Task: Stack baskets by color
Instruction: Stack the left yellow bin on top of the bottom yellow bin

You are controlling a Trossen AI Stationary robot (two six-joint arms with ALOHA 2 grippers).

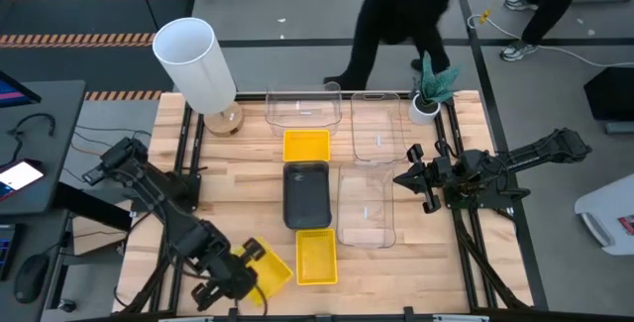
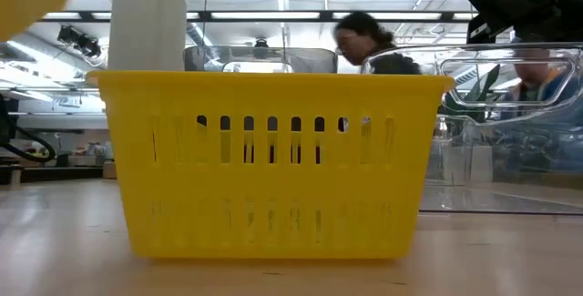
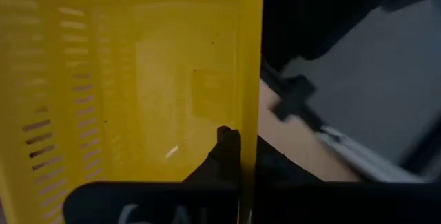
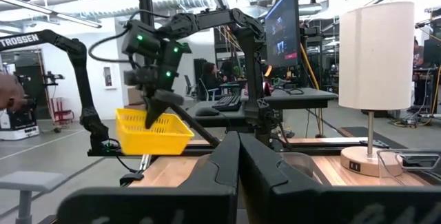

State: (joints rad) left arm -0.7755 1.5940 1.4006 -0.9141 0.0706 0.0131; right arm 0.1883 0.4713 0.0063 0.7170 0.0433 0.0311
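Three yellow baskets are counted: one (image 1: pixel 260 266) is clamped by its wall in the left gripper (image 1: pixel 236 274) and held tilted above the table's (image 1: pixel 238 188) near-left corner, one (image 1: pixel 316 257) lies just beside it and one (image 1: pixel 306 146) farther off. One dark grey basket (image 1: pixel 306 194) and three clear baskets (image 1: pixel 366 207) are seen. The right gripper (image 1: pixel 408 176), its fingers pressed together on nothing, is held beside the clear ones.

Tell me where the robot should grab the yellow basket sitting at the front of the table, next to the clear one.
Probably the rim of a long wall, from straight above. The yellow basket stands upright and open-topped, so one finger can drop inside and one outside. Its outer long side looks freest; the clear basket sits close on the other. The left gripper already holds another yellow basket this way.
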